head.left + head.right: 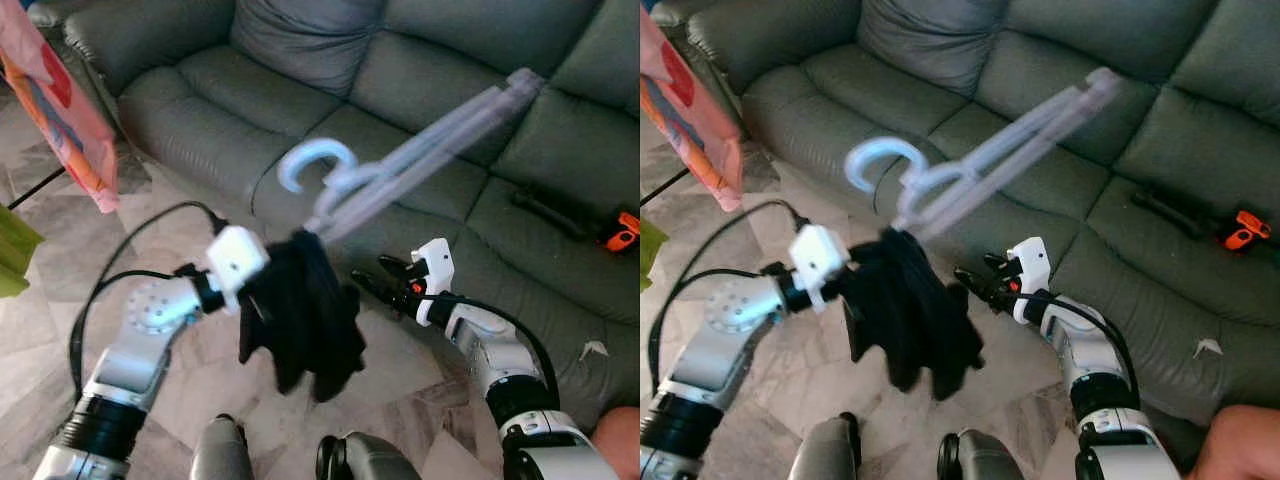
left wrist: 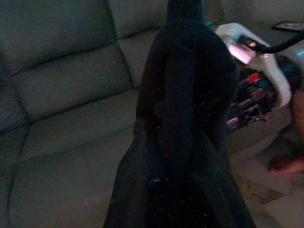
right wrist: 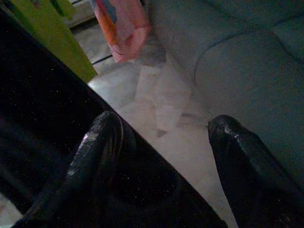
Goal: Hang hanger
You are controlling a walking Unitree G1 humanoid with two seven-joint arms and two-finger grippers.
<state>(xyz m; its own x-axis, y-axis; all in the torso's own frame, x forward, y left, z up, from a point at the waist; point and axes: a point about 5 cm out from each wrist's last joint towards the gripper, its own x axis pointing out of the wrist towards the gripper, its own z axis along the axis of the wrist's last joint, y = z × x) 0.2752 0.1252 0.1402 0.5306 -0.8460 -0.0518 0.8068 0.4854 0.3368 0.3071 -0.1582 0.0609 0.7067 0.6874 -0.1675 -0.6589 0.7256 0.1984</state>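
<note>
- The black cloth [image 1: 300,320] hung nearest to the camera, low in the middle, between the two arms and above the floor [image 1: 60,260].
- The left end effector [image 1: 262,285] was buried in the top of this cloth; whether its fingers were closed or apart I could not tell, because the cloth covered them.
- The hanger [image 1: 400,165] rose out of the cloth, up and to the robot's right, in the air in front of the sofa [image 1: 420,60]. Its picture was blurred.
- The long axis of the hanger ran slanted from the cloth toward the sofa back, with the hook [image 1: 312,160] near the lower end, curling up and to the left.
- The right end effector [image 1: 372,280] stood just beside the cloth on the right, below the hanger, with its fingers [image 3: 102,156] apart and nothing between them.
- In my judgement the left arm carried the load, so the hanger lay up and right from it; the right arm was near but free.
- A pink patterned cloth hung at the far left; no rail to take the hook could be seen.
</note>
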